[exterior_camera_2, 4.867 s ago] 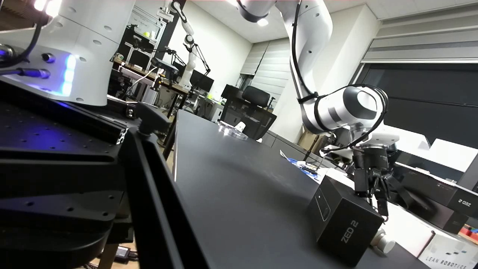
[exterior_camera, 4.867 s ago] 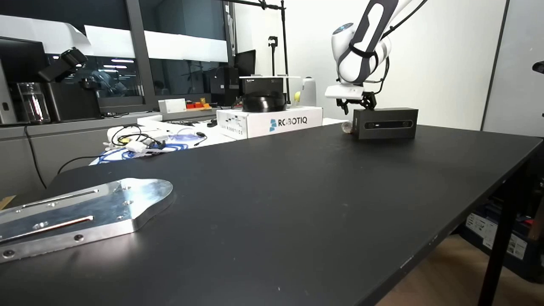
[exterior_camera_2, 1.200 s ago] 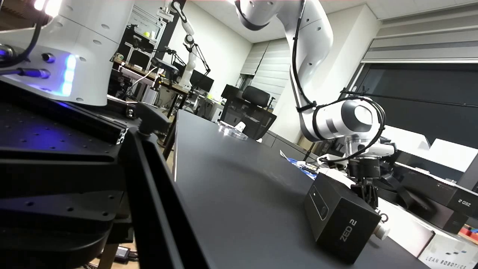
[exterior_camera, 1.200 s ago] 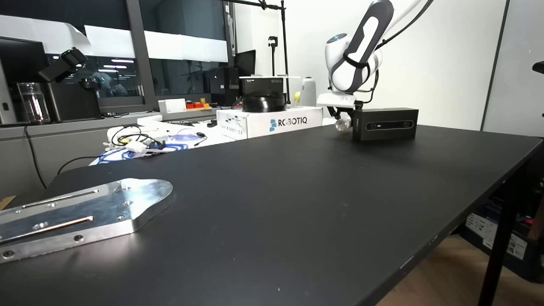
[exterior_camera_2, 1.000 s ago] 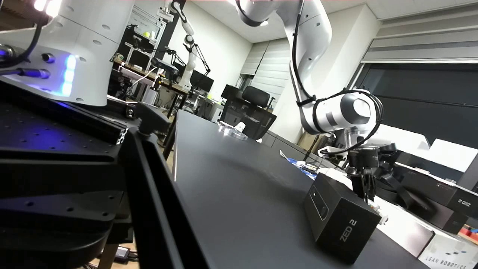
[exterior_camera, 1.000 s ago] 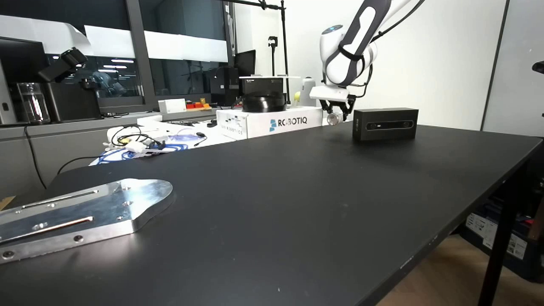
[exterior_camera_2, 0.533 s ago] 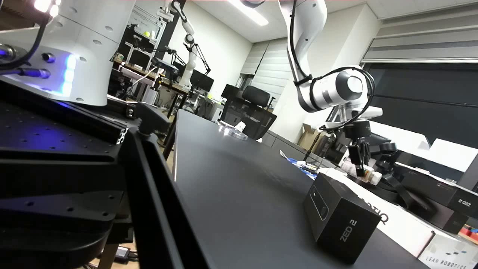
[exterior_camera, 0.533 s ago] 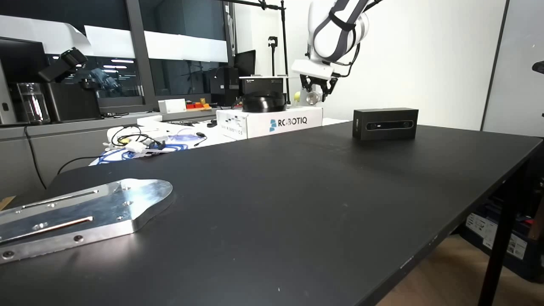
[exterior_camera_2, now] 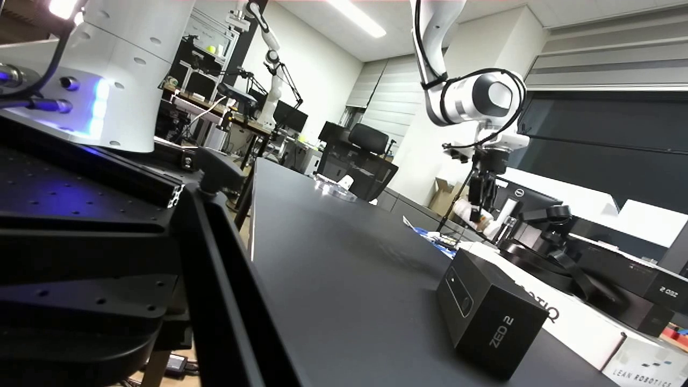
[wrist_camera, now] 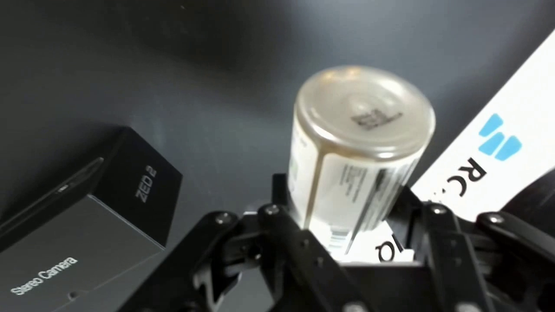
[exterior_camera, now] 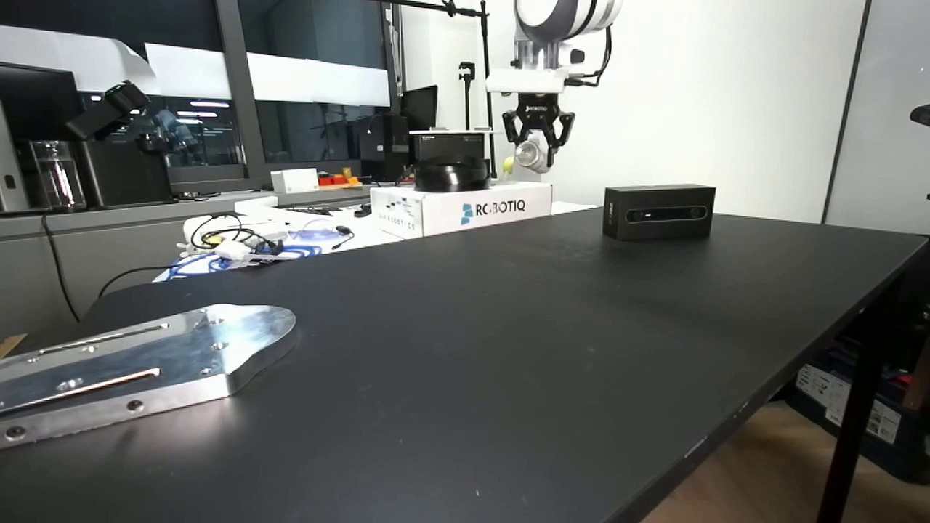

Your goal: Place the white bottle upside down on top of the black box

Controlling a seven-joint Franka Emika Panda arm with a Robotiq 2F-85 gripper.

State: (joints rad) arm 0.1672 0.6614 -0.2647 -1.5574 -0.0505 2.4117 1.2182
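Clear of the table hangs the white bottle (wrist_camera: 355, 173), with my gripper (exterior_camera: 535, 151) shut on its sides. It is tilted: its base faces the wrist camera, and in an exterior view the cap end of the bottle (exterior_camera_2: 463, 208) slants downward. In the wrist view one of the black fingers (wrist_camera: 279, 188) presses the label's left side; the opposite one is partly hidden behind the bottle. The black box (exterior_camera: 657, 211) stands on the table, lower than the gripper and off to its side. In the wrist view the black box (wrist_camera: 86, 242) is at lower left, its top bare.
A white printed cardboard box (exterior_camera: 472, 211) lies beyond the table edge, with a black round object (exterior_camera: 452, 174) on it. A shiny metal plate (exterior_camera: 160, 363) rests at the table's far end from the arm. Cables (exterior_camera: 240, 243) lie on the side surface.
Seconds ago the bottle lay on the table beside the black box. My gripper has taken hold of it, lifted it and moved away from the box; the wrist has since straightened.
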